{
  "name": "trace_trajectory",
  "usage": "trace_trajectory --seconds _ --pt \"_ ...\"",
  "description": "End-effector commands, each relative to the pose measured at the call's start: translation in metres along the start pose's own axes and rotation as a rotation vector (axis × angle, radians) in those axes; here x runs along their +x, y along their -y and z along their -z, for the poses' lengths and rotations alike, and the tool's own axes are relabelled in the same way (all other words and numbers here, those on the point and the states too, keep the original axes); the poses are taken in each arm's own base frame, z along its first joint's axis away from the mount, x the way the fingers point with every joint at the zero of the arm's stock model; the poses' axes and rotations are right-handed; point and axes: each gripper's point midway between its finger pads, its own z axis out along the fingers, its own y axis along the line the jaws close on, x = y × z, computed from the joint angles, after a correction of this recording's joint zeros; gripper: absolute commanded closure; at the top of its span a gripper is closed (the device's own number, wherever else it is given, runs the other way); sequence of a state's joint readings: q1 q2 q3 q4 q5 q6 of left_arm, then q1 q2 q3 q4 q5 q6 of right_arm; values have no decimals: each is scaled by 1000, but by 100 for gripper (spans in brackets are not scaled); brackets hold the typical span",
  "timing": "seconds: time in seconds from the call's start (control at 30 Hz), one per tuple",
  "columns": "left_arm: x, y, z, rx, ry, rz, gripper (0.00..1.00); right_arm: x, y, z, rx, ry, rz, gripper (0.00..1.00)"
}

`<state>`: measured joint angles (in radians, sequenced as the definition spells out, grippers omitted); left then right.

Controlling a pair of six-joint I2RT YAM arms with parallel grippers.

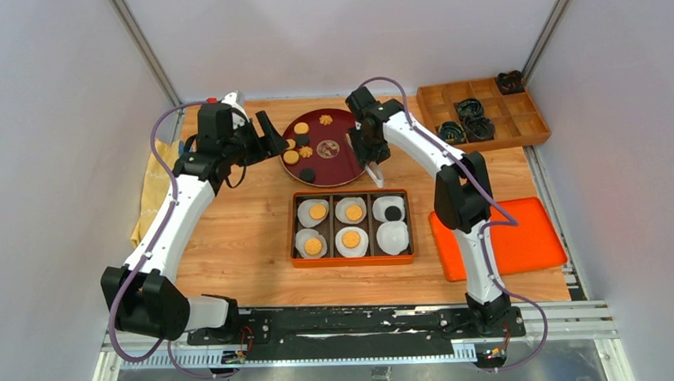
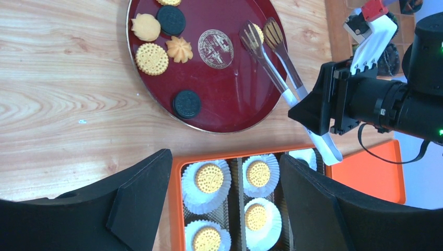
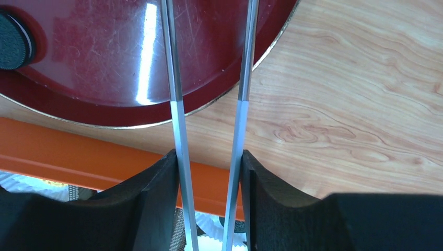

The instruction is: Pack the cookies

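A dark red plate (image 1: 338,127) holds several cookies: golden rounds (image 2: 152,58), flower shapes (image 2: 179,49) and dark ones (image 2: 186,103). In front of it an orange box (image 1: 352,260) has six white paper cups. Four hold golden cookies (image 1: 317,212), one holds a dark cookie (image 1: 392,213), and one cup (image 1: 393,237) is empty. My right gripper (image 3: 209,172) is shut on metal tongs (image 2: 277,63). Their tips hang slightly apart over the plate's right side, with a golden cookie between them. My left gripper (image 2: 225,172) is open and empty, left of the plate (image 1: 267,140).
A flat orange tray (image 1: 499,239) lies right of the box. A wooden compartment tray (image 1: 485,115) with dark items stands at the back right. A yellow cloth (image 1: 155,185) lies along the left edge. White walls enclose the table.
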<state>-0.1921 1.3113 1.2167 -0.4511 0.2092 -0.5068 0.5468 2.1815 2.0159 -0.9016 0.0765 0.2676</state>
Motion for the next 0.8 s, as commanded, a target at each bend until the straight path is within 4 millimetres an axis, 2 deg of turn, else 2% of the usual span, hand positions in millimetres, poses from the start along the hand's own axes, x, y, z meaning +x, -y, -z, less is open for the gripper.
trace_trajectory --seconds 0.0,0.1,0.2,0.27,0.33,0.37,0.47,0.6,0.77 --pt "0 -1 3 3 4 -14 19 -3 -4 -5 -89 -35 -47 65" --pt "1 -3 2 -1 1 -10 19 2 -6 -5 -115 -52 -48 84" --pt "1 -4 1 3 0 -7 19 3 -8 4 -136 -45 -47 95" --pt "2 -2 1 13 -4 -3 19 2 -8 13 -141 -32 -46 98" --pt "2 -1 0 17 -5 0 19 -1 -9 29 -156 -4 -46 99" --pt "2 0 1 23 -4 1 19 -3 -10 43 -175 19 -43 100" --pt "2 2 1 31 -4 3 19 -3 -9 60 -180 43 -47 100" --pt "1 4 3 39 0 6 19 1 -4 84 -177 81 -53 100" --pt "0 6 4 52 2 9 19 14 3 127 -188 139 -38 100"
